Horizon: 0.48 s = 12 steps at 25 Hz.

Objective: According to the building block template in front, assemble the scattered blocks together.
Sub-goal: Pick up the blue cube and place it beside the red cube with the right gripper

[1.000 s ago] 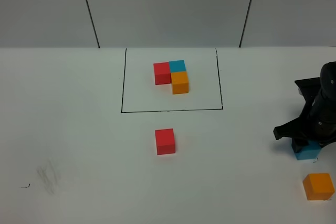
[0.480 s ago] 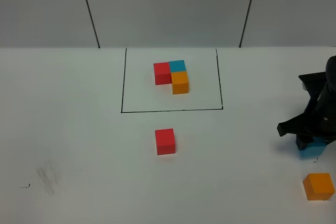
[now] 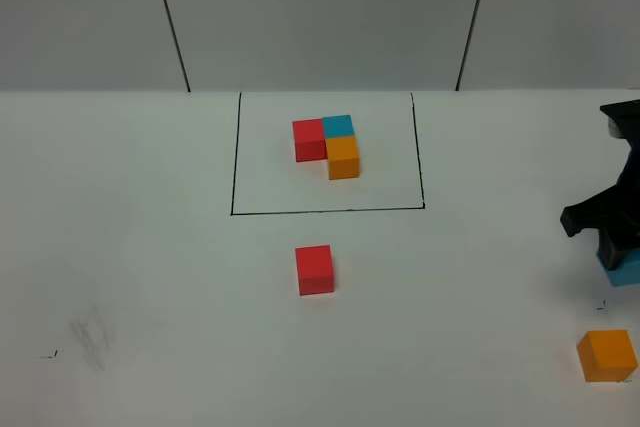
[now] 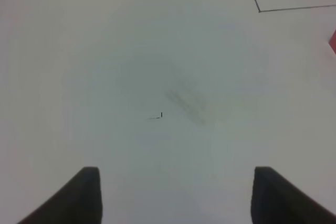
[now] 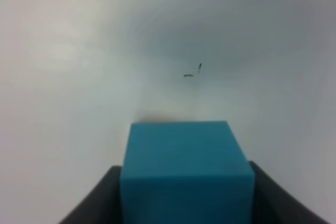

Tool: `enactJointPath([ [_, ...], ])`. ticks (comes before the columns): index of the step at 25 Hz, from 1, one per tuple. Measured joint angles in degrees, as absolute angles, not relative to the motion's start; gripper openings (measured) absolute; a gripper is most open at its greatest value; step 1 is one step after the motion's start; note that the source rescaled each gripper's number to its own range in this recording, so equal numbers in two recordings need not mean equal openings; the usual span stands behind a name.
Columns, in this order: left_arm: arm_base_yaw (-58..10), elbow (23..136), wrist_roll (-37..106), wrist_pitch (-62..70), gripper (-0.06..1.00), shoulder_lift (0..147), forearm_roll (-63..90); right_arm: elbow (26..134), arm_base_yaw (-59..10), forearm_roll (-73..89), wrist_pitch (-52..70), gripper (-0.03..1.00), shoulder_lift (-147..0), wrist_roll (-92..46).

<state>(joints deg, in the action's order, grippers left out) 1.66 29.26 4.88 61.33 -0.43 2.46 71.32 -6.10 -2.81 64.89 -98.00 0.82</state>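
Right gripper, clamped on the small matte light-blue cube, has drifted toward 3 o'clock, away from the matte red cube at 6 o'clock of the black-framed L template: joining recedes. Left gripper gapes, empty.

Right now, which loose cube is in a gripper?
The blue cube, clamped in the right gripper; the red cube and the orange cube lie free, untouched.

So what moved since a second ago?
The right gripper, shut on the light blue cube, slid toward the right edge of the high view and took the cube along. The loose red cube, the loose orange cube and the template stayed put.
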Motion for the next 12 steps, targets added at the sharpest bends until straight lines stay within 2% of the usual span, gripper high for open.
enactJointPath([
  [5,1.7,29.3,4.9,61.3,0.54,-0.4,2.5,71.9,-9.1,4.2,66.4,0.00,-94.8,-7.6],
  [12,1.7,29.3,4.9,61.3,0.54,-0.4,2.5,72.3,-19.7,5.9,66.4,0.00,-93.7,-23.5],
])
